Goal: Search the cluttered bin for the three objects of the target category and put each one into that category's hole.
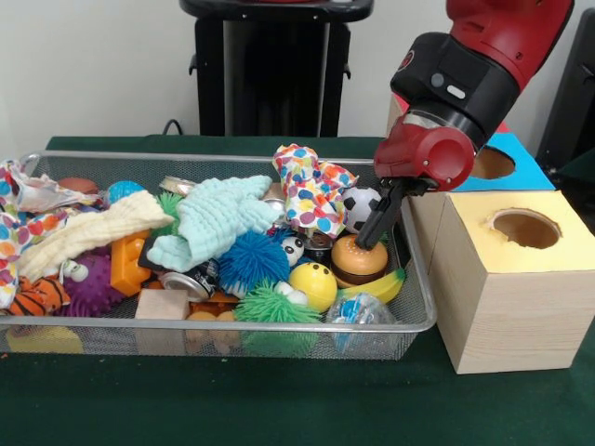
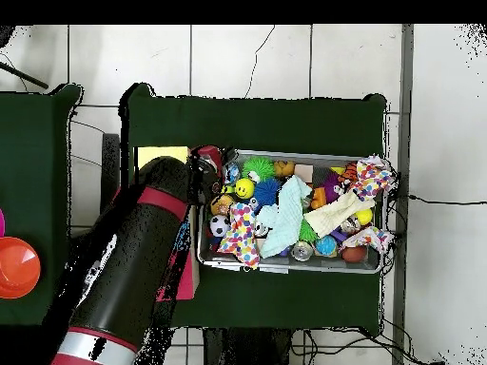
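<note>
The toy burger (image 1: pixel 359 257) sits at the bin's end nearest the boxes, right behind the banana (image 1: pixel 379 286) and next to the yellow smiley ball (image 1: pixel 314 283). Looks like the food-type target imo, tho that's a guess from the task line. The pincer (image 1: pixel 376 229) is over the bin w/ its dark fingers close together, not pinching the bun, but I can't tell if it's actually touching it or not.

Around it: soccer ball (image 1: pixel 359 206) just behind, polka-dot cloth (image 1: pixel 307 190) beside that, blue spiky ball (image 1: pixel 253 260) and mint cloth (image 1: pixel 218 216) more toward the middle. The wire bin (image 1: pixel 420 307) sits on the green table (image 1: pixel 279 409), w/ the yellow-top box (image 1: pixel 507 279) touching its end and the blue-top box (image 1: pixel 507 167) behind that one.

Risks from here: the bun is round and smooth-looking, so a shallow grip prob slips on the lift. Burger could also roll away into the clutter. And the bin wall is just beside the arm, so swinging low toward a hole might snag the rim.
</note>
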You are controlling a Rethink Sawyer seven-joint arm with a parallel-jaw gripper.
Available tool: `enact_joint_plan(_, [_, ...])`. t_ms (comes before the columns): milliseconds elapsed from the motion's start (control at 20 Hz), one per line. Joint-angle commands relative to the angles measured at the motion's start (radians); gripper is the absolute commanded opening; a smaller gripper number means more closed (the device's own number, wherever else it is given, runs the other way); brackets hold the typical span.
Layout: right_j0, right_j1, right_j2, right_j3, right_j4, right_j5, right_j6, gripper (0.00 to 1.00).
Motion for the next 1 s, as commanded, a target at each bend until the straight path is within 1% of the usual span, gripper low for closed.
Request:
enact_joint_plan(50, [-0.042,0.047,0.074,0.015,0.036,-0.086,0.282,0.00])
enact_joint_plan(150, [-0.049,0.041,0.075,0.030,0.033,-0.101,0.278,0.00])
enact_joint_plan(550, [-0.027,0.083,0.040,0.035,0.045,-0.140,0.329,0.00])
enact_joint_plan(900, [-0.021,0.094,0.038,0.056,0.067,-0.162,0.338,0.00])
enact_joint_plan(1000, [-0.009,0.114,0.023,0.057,0.076,-0.174,0.360,0.00])
